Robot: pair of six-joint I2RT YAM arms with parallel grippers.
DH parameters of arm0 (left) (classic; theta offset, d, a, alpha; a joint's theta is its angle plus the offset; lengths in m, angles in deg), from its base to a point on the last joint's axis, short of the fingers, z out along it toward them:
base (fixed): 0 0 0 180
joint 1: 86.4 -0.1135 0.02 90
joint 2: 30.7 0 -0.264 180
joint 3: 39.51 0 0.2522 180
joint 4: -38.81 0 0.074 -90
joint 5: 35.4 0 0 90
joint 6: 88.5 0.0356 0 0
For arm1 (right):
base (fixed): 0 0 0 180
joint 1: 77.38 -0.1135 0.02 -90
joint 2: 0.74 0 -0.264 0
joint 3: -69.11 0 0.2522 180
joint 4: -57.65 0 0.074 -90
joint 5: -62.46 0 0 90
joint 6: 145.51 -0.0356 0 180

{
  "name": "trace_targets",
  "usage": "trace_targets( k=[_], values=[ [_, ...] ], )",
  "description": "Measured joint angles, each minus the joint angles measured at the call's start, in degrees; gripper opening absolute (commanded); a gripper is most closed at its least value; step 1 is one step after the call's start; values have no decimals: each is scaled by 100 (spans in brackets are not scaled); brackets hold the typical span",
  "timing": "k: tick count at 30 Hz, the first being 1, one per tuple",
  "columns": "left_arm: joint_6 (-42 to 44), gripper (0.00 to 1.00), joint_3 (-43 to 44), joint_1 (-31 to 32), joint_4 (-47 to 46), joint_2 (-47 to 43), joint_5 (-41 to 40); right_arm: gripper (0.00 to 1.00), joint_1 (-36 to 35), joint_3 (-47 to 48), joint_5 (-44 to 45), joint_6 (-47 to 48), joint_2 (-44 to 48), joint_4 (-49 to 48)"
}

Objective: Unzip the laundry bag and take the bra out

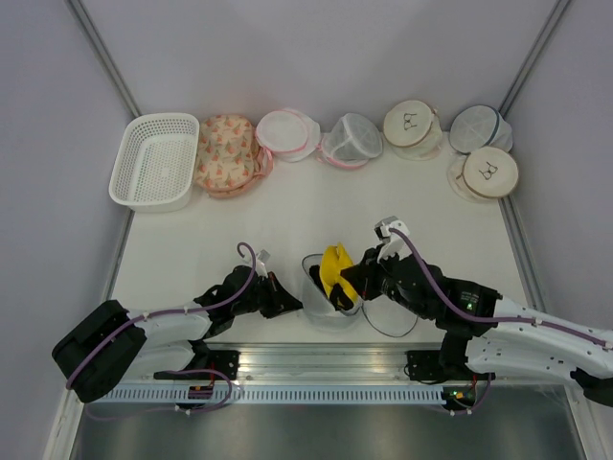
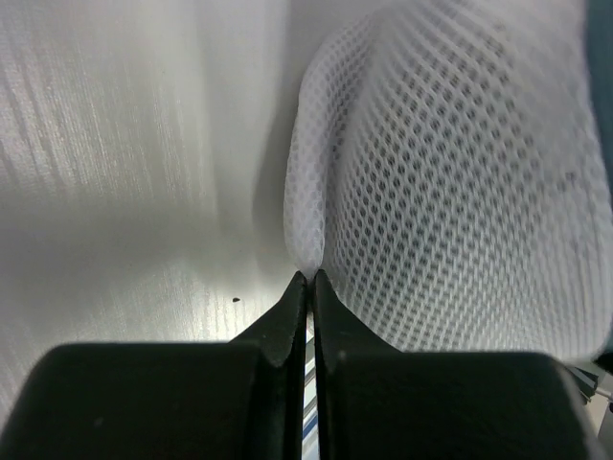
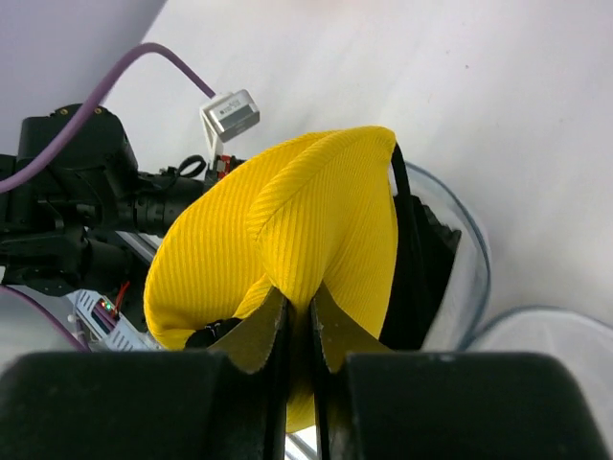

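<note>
The laundry bag (image 1: pixel 313 278), white mesh with a dark zip rim, lies open at the table's near middle, between my two arms. A yellow bra (image 1: pixel 335 266) with black trim sticks up out of its opening. My right gripper (image 1: pixel 352 284) is shut on a fold of the bra (image 3: pixel 297 220), its jaws (image 3: pixel 299 302) pinching the ribbed yellow cloth above the bag's rim (image 3: pixel 471 259). My left gripper (image 1: pixel 293 305) is shut on the bag's left side; its jaws (image 2: pixel 311 278) pinch a fold of the white mesh (image 2: pixel 450 192) low on the table.
Along the back stand a white basket (image 1: pixel 153 161), a floral bag (image 1: pixel 226 153), two pink-trimmed white bags (image 1: pixel 287 134) (image 1: pixel 352 141), two beige round bags (image 1: pixel 412 123) (image 1: pixel 490 171) and a teal-trimmed mesh bag (image 1: pixel 477 125). The bag's flap (image 1: pixel 391 321) lies at the right.
</note>
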Motion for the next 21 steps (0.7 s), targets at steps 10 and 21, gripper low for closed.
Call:
trace_targets(
  k=[10, 21],
  values=[
    [0, 2, 0, -2, 129, -162, -2, 1, 0, -540, -197, 273, -142, -1471],
    [50, 49, 0, 0, 870, -1150, -173, 0, 0, 1858, -146, 1467, -1073, -1860]
  ],
)
